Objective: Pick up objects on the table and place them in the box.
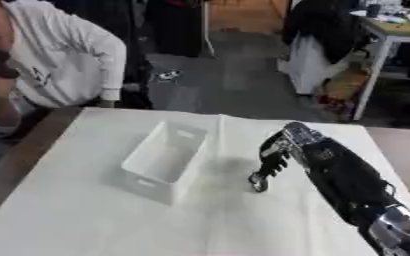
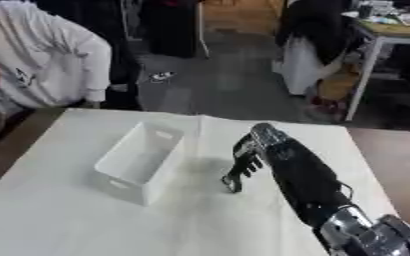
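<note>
White box (image 1: 163, 160) sits on the table (image 1: 86, 220); right robot hand (image 1: 274, 155) hangs beside it, fingers curled downward.

Robotics lab or workshop: white-covered table (image 1: 86, 220) on a bare grey floor (image 1: 217, 75); cluttered desk (image 1: 401, 27) at far right; dark jacket (image 1: 327, 22) draped beside it; boxes (image 1: 344, 85) stacked beneath.

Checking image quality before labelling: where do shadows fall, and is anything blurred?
Left eye view: the right hand casts a soft shadow toward the box; the whole picture is soft. Right eye view: the box rim washes into the white table.
</note>
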